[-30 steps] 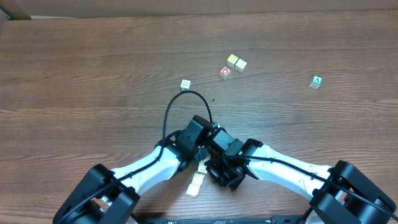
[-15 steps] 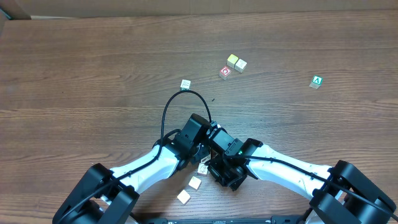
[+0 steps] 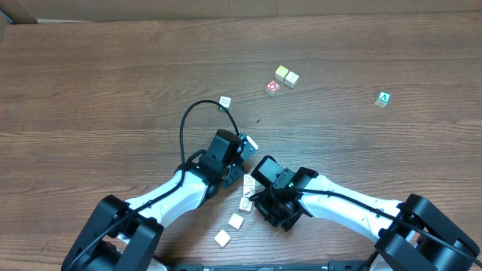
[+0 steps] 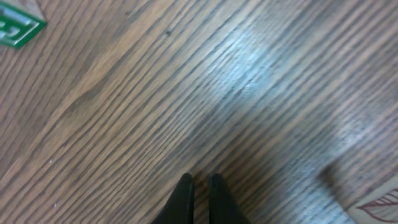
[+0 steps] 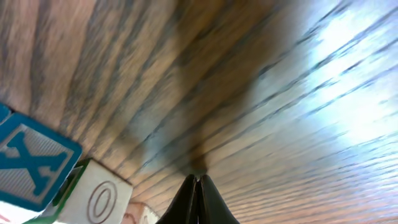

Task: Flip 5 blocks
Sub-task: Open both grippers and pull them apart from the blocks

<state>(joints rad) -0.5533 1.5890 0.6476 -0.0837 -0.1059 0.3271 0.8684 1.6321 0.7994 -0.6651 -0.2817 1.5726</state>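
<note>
Both claws are clenched on nothing rn, left gripper (image 4: 199, 186) and right gripper (image 5: 198, 183) tips pinched over bare table (image 4: 249, 93), prob bc you're poking cubes over w/ closed tips instead of grabbing. The blocks (image 3: 245, 203) sit in a loose string well down-left of the red cube (image 3: 273, 87), on the arms' side, so easy reach imo. A sixth pale cube (image 3: 224, 102) lies nearer, down-left of the red cube, a pale pair (image 3: 286, 75) sits just up-right of it, green A cube (image 3: 384, 98) far off its right.

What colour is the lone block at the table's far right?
The block is green with a white letter A, clearest in the overhead view.
</note>
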